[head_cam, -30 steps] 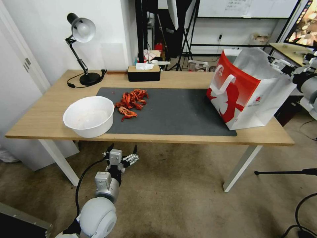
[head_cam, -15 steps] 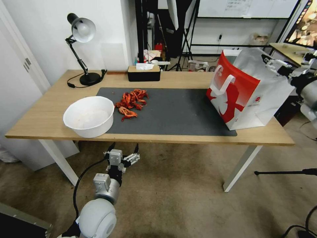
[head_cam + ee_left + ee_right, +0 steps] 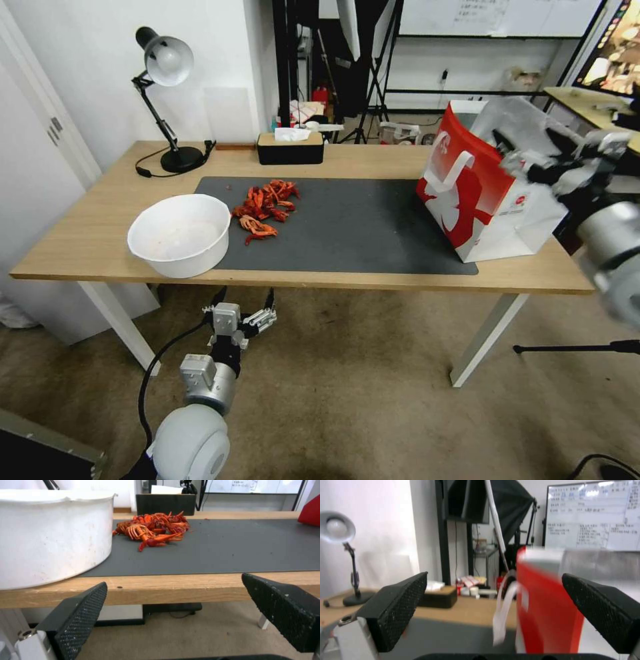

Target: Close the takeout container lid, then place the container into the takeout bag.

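Mat centre point(image 3: 360, 220) bare, passable. Obstacles: white bowl point(image 3: 180, 233) lower left, crayfish pile point(image 3: 265, 203) beside it, takeout bag point(image 3: 490, 177) right, tissue box point(image 3: 290, 147) rear.

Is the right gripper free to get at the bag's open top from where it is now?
Probably yes. The right gripper is open and empty, raised beside the bag near its rim, with nothing between them. The left gripper hangs open below the table edge.

white bowl point(image 3: 179, 243) | crayfish point(image 3: 265, 207) | lamp point(image 3: 164, 100) | tissue box point(image 3: 290, 148)

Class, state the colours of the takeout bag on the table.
The takeout bag is red and white, with white handles; the head view shows it best.
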`<state>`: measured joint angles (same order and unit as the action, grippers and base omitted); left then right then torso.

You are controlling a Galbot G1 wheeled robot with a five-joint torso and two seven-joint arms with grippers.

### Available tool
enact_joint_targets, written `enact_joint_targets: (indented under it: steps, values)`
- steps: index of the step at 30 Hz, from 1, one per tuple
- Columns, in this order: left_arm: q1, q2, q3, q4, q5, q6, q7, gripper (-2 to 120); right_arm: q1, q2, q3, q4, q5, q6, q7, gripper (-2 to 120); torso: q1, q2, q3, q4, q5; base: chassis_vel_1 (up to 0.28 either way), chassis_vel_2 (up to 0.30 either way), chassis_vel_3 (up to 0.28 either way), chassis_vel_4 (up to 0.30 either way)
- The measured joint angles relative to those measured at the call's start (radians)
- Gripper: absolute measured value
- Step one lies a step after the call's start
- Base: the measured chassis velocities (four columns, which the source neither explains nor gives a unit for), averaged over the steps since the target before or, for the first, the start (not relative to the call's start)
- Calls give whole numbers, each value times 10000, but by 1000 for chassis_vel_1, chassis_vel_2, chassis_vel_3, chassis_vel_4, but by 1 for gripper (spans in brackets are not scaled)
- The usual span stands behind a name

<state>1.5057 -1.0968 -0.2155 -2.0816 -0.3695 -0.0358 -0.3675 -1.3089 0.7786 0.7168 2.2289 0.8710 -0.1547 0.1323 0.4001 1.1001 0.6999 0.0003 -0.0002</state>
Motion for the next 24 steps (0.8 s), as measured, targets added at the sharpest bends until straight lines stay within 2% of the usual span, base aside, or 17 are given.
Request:
enact_joint_targets:
  steps: [2,3,6,7,10,11,13,18,24]
  values:
    - [43,-20,-39,0,12,-109,57,100,-969,793,-88,131,-830,508,-174,100,-1,-1,0,-5,4,0,0,0,0]
    - [43,-20,-39,0,12,-109,57,100,-969,793,-88,131,-830,508,-174,100,-1,-1,0,-5,4,0,0,0,0]
    - [78,-69,-72,43,36,-255,139,100,-2164,1959,-329,91,-2084,1469,-490,100,-1,-2,-1,-5,2,0,0,0,0]
    - [78,-69,-72,43,36,-255,139,100,-2164,1959,-329,91,-2084,1469,-490,100,-1,-2,-1,-5,2,0,0,0,0]
    - [121,-135,-73,165,59,-437,258,100,-3098,2941,-604,-286,-3116,2453,-767,100,-2,-2,-1,-4,2,0,0,0,0]
    - [121,-135,-73,165,59,-437,258,100,-3098,2941,-604,-286,-3116,2453,-767,100,-2,-2,-1,-4,2,0,0,0,0]
    - [132,-195,-73,233,70,-510,311,100,-3644,3485,-733,-585,-3573,2974,-931,100,-2,-2,-1,-3,0,0,0,0,0]
    - [170,-254,-71,333,73,-512,383,100,-4242,4043,-966,-1092,-3926,3629,-1127,100,-2,-1,-1,-4,1,0,0,0,0]
    - [161,-316,-38,490,74,-591,414,100,-4241,4305,-1176,-1424,-4051,3814,-1124,100,-2,-2,1,-2,1,0,0,0,0]
